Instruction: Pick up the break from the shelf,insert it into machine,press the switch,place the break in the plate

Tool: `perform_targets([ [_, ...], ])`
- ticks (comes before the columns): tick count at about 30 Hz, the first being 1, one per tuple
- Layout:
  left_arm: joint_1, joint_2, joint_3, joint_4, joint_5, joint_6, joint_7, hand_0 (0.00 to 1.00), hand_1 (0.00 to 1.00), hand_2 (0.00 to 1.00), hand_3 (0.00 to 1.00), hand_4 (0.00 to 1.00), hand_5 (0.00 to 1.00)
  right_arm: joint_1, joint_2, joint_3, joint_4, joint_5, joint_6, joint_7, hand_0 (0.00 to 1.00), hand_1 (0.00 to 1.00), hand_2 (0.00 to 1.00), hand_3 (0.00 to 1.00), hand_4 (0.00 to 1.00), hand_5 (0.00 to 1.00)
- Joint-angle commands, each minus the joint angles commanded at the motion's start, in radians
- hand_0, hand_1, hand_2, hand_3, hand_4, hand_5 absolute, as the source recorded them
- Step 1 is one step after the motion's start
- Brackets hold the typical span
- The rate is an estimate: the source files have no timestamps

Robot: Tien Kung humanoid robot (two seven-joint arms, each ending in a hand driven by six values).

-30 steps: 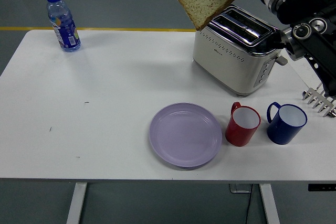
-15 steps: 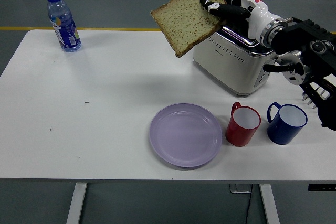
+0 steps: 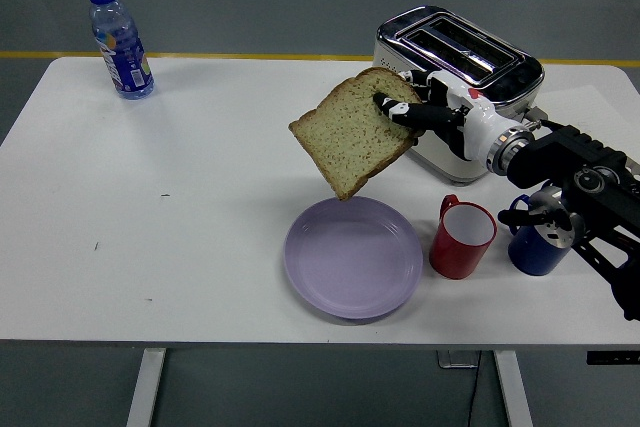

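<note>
A slice of brown bread hangs tilted in the air just above the far edge of the lilac plate. My right hand is shut on the slice's upper right corner, its black fingers lying across the crumb. The right arm comes in from the lower right, crossing in front of the silver two-slot toaster, whose slots stand empty. The bread does not touch the plate. No left arm shows in the head view.
A red mug and a blue mug stand right of the plate, under my forearm. A water bottle with a blue cap stands at the far left corner. The table's near edge runs below the plate.
The right hand has carried the bread down and leftward, from above the toaster's slots to just over the plate. The arm now lies low over the mugs.
</note>
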Motion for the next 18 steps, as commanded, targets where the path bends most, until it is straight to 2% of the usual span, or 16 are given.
perform_targets([
  [13,-0.005,0.000,-0.007,0.000,0.007,0.004,-0.001,0.604,0.454,0.425,0.541,0.281,0.921,-0.055,0.021,-0.105,-0.012,-0.116,-0.057,0.018,0.090,0.190,0.325,0.490,0.523,0.002],
  [18,-0.008,0.000,-0.008,0.000,0.007,0.005,-0.001,0.604,0.454,0.425,0.541,0.281,0.921,-0.064,0.034,-0.137,-0.017,-0.162,-0.065,0.033,0.090,0.190,0.325,0.490,0.523,0.002],
])
